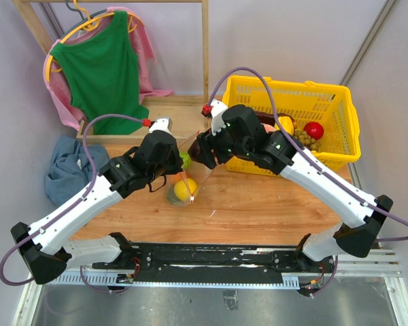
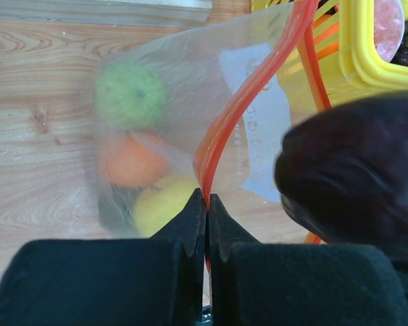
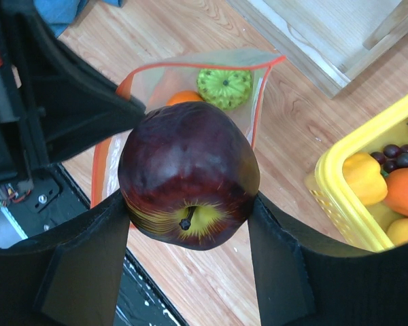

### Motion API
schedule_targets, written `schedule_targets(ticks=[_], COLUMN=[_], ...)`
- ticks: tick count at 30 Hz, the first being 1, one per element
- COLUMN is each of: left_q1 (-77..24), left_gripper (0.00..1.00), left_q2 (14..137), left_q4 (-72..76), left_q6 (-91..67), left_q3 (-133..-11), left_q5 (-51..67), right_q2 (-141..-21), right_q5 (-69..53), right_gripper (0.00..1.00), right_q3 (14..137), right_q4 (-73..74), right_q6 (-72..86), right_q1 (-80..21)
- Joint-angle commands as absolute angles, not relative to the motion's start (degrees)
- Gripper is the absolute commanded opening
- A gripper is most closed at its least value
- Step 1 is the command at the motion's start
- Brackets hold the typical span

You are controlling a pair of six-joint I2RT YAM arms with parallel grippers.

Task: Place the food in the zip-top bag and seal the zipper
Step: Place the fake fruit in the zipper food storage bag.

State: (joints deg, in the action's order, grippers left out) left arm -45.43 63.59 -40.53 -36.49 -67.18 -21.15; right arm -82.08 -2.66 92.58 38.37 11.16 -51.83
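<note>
Clamped in the right claw (image 3: 187, 207): dark red apple (image 3: 187, 159), held near the open mouth of the zip-top bag (image 3: 149, 76). Pinched tight in the left claw (image 2: 207, 204): the bag's orange-red zipper (image 2: 250, 88). Inside the bag, resting on the desk (image 2: 41, 136): green fruit (image 2: 130, 94), orange fruit (image 2: 126, 163), yellow fruit (image 2: 160, 207); just beyond, yellow basket (image 3: 326, 171).

top camera high, looking down at table (image 1: 258, 210); wrist cameras close, both on zip-top bag (image 2: 183, 88) (image 3: 156, 78).

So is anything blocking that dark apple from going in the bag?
Nothing visible is in the way. The right gripper holds the apple in front of the zip-top bag's open mouth. The left gripper pinches the zipper partway along one side. A green fruit and an orange fruit lie deeper inside.
</note>
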Motion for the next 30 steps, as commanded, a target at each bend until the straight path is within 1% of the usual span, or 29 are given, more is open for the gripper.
schedule_targets(ticks=[1, 3, 5, 9, 14, 17, 21, 22, 27, 30], left_q1=[-44.9, -45.0, -44.9, -44.9, -44.9, -44.9, -44.9, -44.9, -44.9, -44.9], left_gripper=[0.00, 0.00, 0.00, 0.00, 0.00, 0.00, 0.00, 0.00, 0.00, 0.00], left_q2=[63.0, 62.6, 62.2, 61.6, 61.7, 61.5, 61.2, 61.2, 61.2, 61.0], left_q4=[-38.0, -37.9, -37.6, -36.9, -36.6, -36.4, -36.3, -36.3, -36.6, -37.0], left_q6=[-37.4, -37.6, -37.9, -38.4, -38.6, -38.8, -39.1, -39.1, -39.2, -39.4], left_q3=[-68.2, -67.9, -67.6, -66.9, -66.7, -66.3, -65.9, -65.9, -65.6, -65.6], left_q5=[-20.7, -20.7, -20.6, -20.1, -19.7, -19.8, -20.1, -20.2, -21.1, -21.8], right_q2=[-84.5, -85.8, -86.7, -88.0, -90.3, -90.7, -90.4, -90.3, -88.4, -86.6], right_q5=[0.5, 2.2, 4.1, 4.2, 4.3, 4.5, 4.5, 4.5, 3.3, 3.6], right_gripper=[0.23, 0.28, 0.30, 0.37, 0.56, 0.70, 0.79, 0.81, 0.86, 0.87], right_q3=[91.2, 90.4, 89.1, 86.2, 84.4, 83.5, 83.0, 82.9, 82.3, 82.3], right_q4=[32.9, 31.5, 29.6, 24.3, 21.1, 19.9, 19.0, 19.0, 19.0, 20.0], right_q6=[15.1, 15.7, 16.2, 17.1, 17.4, 17.3, 16.8, 16.5, 14.9, 13.6], right_q1=[-52.8, -52.8, -52.9, -52.8, -52.8, -52.8, -52.9, -52.8, -52.8, -52.8])
